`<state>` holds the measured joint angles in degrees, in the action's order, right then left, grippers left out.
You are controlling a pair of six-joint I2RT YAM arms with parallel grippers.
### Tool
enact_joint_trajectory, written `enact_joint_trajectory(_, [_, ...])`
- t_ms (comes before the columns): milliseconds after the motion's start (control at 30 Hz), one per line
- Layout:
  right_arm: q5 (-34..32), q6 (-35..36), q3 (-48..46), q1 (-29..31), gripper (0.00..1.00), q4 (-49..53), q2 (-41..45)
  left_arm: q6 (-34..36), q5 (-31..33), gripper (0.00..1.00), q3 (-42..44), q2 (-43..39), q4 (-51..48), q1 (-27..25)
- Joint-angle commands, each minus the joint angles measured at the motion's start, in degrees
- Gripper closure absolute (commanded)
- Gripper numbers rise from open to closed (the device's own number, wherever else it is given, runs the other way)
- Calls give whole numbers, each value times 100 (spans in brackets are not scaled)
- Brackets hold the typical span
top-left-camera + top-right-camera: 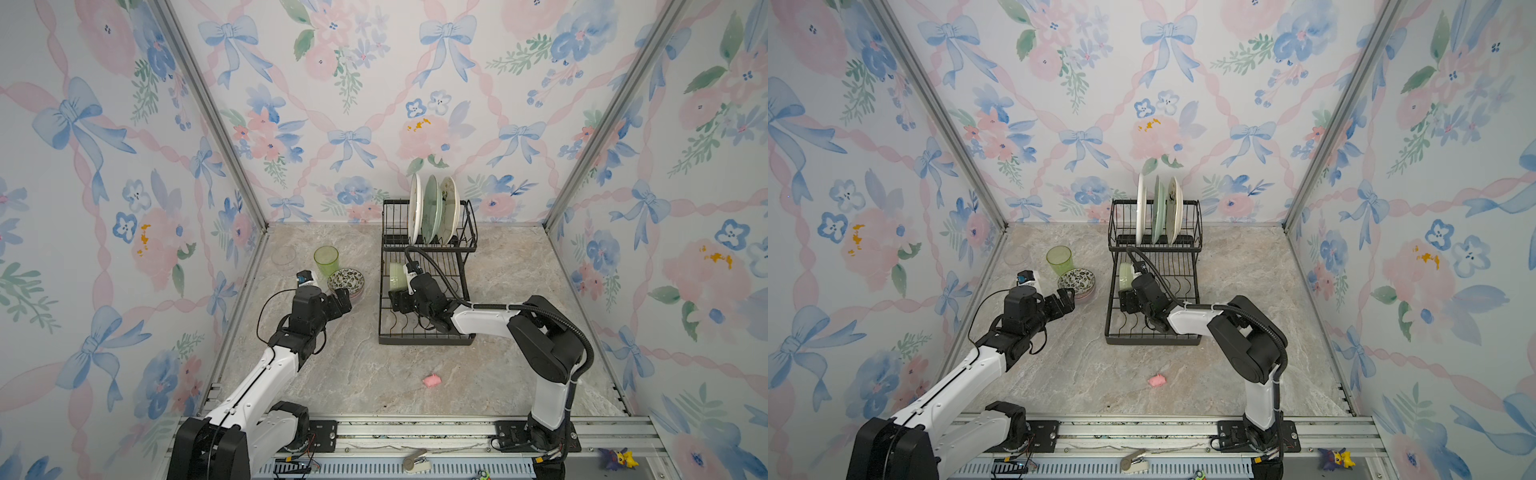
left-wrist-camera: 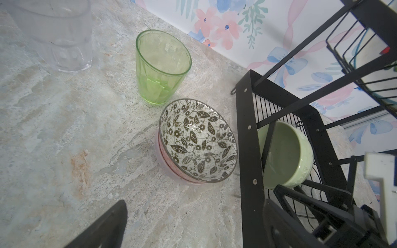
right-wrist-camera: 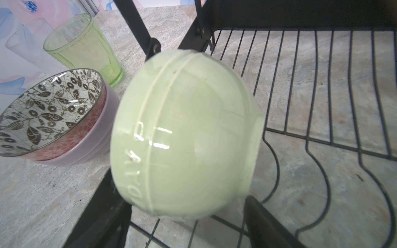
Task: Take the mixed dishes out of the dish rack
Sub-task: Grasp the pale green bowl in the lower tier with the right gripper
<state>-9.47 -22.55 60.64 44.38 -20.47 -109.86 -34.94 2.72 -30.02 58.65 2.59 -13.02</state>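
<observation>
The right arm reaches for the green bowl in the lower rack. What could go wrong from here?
1. The pale green bowl lies tilted, glossy and round; the fingers of the right gripper may slip and drop it on the dish rack.
2. The stacked bowls, green tumbler and left gripper are close beside the rack; the bowl carried out that way might hit them.
3. A jolt to the rack could shake the upright plates.

Robot lab cell, wallpapered panels [image 1: 374, 83], alu rail [image 1: 415, 430]
</observation>
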Motion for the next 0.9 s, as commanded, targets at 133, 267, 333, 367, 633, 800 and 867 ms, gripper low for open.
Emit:
enact_joint_trajectory(133, [-175, 110, 91, -39, 23, -148, -52, 7, -135, 2, 152, -191, 106, 55])
enact_joint_trajectory(267, [-231, 180, 65, -30, 25, -214, -27, 13, -112, 2, 186, -258, 109, 64])
enact_joint_trajectory(333, [-259, 198, 43, -33, 26, -269, -17, 13, -123, 2, 193, -258, 117, 67])
enact_joint_trajectory(367, [-264, 205, 36, -26, 27, -268, -4, 13, -139, 2, 187, -253, 117, 67])
enact_joint_trajectory(633, [-256, 216, 105, -17, 24, -175, 102, -30, -215, 2, 178, -205, 145, 78])
enact_joint_trajectory(800, [-363, 250, 154, -8, 13, -133, 64, -22, -249, 2, 162, -197, 145, 82])
enact_joint_trajectory(867, [-414, 275, 152, -8, 13, -158, 47, -26, -258, 2, 171, -188, 164, 81])
